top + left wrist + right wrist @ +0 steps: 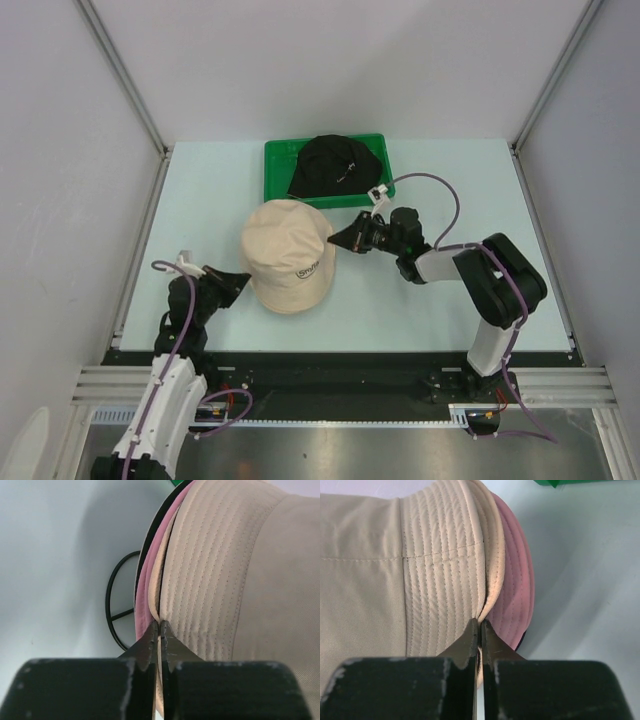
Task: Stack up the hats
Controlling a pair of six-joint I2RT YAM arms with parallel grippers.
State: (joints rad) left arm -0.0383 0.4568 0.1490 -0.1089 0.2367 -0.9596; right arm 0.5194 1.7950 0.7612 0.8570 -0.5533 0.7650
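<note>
1. Four hats show: one beige hat [288, 255], one pink hat [144, 587] and two black hats [335, 168]. There is also one green tray [275, 160], one black wire stand [114, 611] and two claws.
2. The beige hat sits in the middle of the tabletop [450, 290], crown up, over the pink hat. The pink brim shows only as a strip along the beige brim in the wrist views. The wire stand is under them, with its ring showing beside the pink brim.
3. One black hat lies on the green tray at the far side, apart from the other three.
4. The left claw [238, 285] is at the beige hat's left edge, its fingers pinched together on the beige brim.
5. The right claw [340, 238] is at the hat's right edge, likewise clamped on the beige brim, with the pink brim just beside its tips.
6. The tabletop is pale green and smooth, enclosed by plain light grey walls [330, 60] with metal corner posts.
</note>
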